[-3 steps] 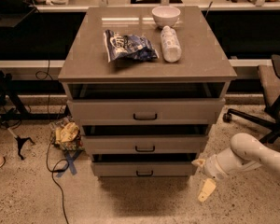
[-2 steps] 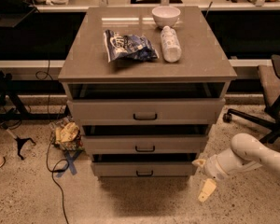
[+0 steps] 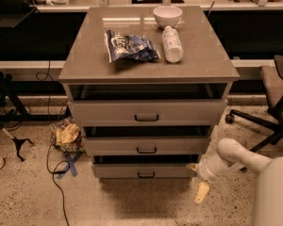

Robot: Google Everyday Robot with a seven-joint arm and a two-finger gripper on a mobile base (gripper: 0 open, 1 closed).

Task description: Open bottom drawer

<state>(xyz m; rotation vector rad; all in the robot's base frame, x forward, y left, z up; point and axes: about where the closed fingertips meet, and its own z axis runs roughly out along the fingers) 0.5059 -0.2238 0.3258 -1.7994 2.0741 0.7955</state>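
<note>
The bottom drawer (image 3: 122,170) is the lowest of three in the grey-taupe cabinet (image 3: 80,69), with a small dark bar handle (image 3: 146,174) at its centre. A dark gap shows above its front, as above the other two drawers. My gripper (image 3: 196,180) is low at the cabinet's right front corner, level with the bottom drawer and right of its handle. It looks open: one cream finger (image 3: 202,192) hangs down and the other tip is by the drawer's right end. It holds nothing.
On the cabinet top lie a chip bag (image 3: 129,46), a white bottle on its side (image 3: 172,44) and a white bowl (image 3: 168,16). An office chair (image 3: 273,102) stands at the right. Cables, a snack bag (image 3: 68,135) and blue tape lie on the floor at the left.
My arm and gripper have shifted slightly left, closer to the bottom drawer's right end. The drawers have not moved.
</note>
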